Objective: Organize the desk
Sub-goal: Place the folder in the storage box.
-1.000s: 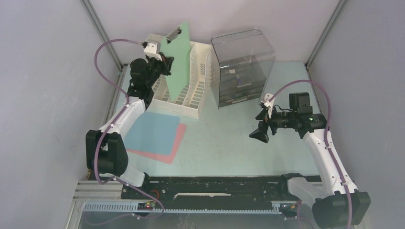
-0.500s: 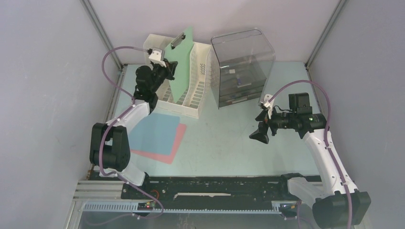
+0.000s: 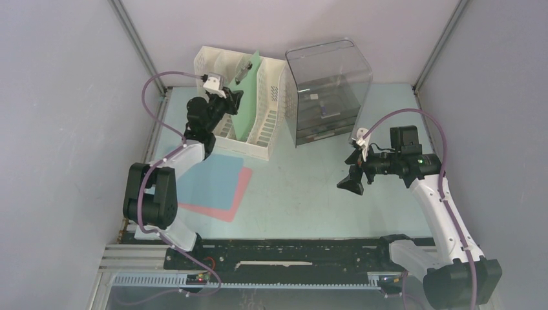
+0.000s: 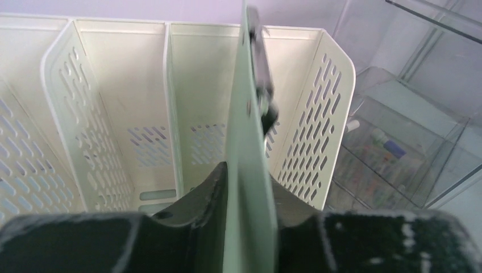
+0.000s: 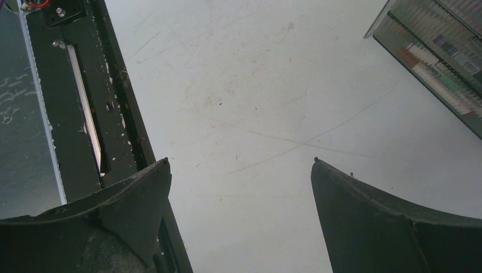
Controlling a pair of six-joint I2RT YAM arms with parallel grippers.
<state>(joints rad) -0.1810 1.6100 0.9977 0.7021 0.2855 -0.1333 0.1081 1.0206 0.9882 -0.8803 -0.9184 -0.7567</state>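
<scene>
Left pincer [image 4: 245,177] straddles the green clipboard [image 4: 245,114] standing in the white file rack [image 4: 113,85], grip unclear; right pincer [image 5: 239,170] spread.

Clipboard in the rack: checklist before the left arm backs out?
1. Clipboard inside a rack slot: ok, standing on edge.
2. Left end effector released: cannot tell; the board sits between its fingers.
3. Clip end up, above the rim: ok.
4. Right end effector open and empty: ok, over bare desk.
5. Sheets filed: not ok; blue on pink, flat by the left arm.
</scene>
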